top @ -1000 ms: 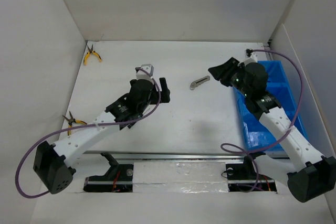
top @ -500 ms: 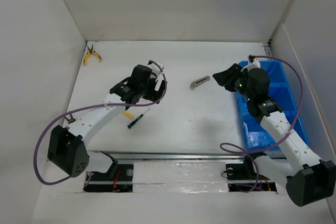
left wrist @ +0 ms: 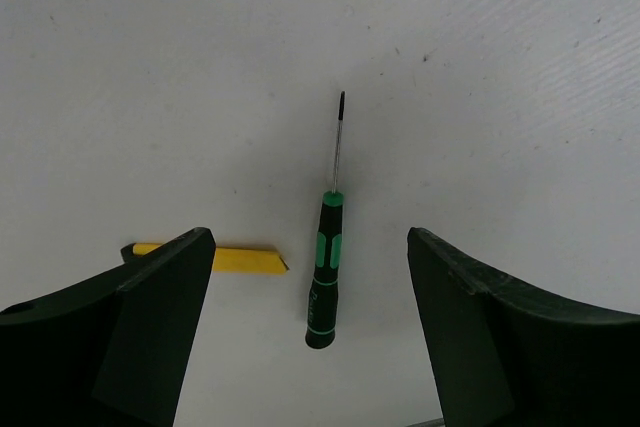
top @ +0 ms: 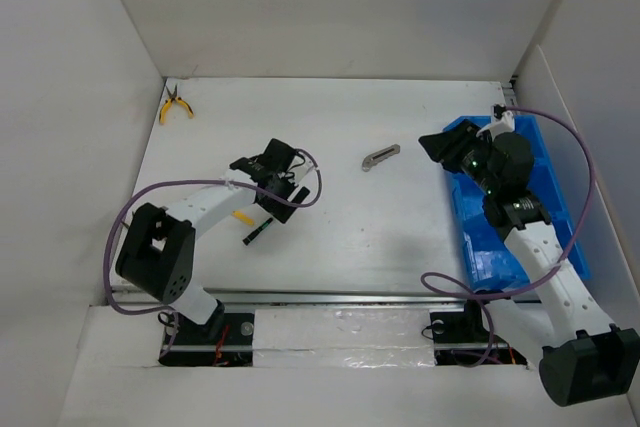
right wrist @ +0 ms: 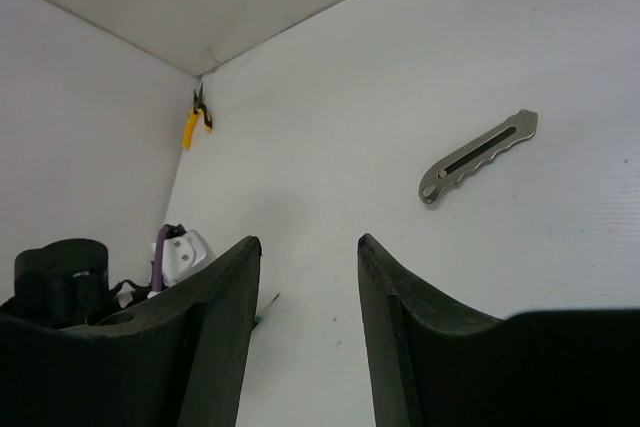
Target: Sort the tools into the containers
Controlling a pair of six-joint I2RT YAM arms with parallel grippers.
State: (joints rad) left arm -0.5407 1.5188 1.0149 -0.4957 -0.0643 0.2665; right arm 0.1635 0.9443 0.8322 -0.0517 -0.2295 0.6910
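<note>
A dark screwdriver with green bands (left wrist: 325, 277) lies on the white table straight below my open, empty left gripper (left wrist: 308, 235), between its fingers. A yellow handle (left wrist: 240, 260) lies just left of it, partly hidden by the left finger. In the top view the screwdriver (top: 258, 232) and yellow handle (top: 242, 217) lie by the left gripper (top: 282, 202). The grey utility knife (top: 380, 157) lies mid-table, also in the right wrist view (right wrist: 478, 157). My right gripper (top: 432, 145) (right wrist: 307, 242) is open and empty, at the blue bin's (top: 535, 197) left edge. Yellow pliers (top: 175, 104) lie far left.
White walls close in the table on the left, back and right. The left arm (right wrist: 70, 282) shows at the lower left of the right wrist view. The yellow pliers (right wrist: 195, 119) lie in the far corner by the wall. A metal rail runs along the near edge.
My left arm came down and slightly left, toward the screwdriver and yellow handle; its gripper now hangs over them. My right arm drew back right toward the bin.
</note>
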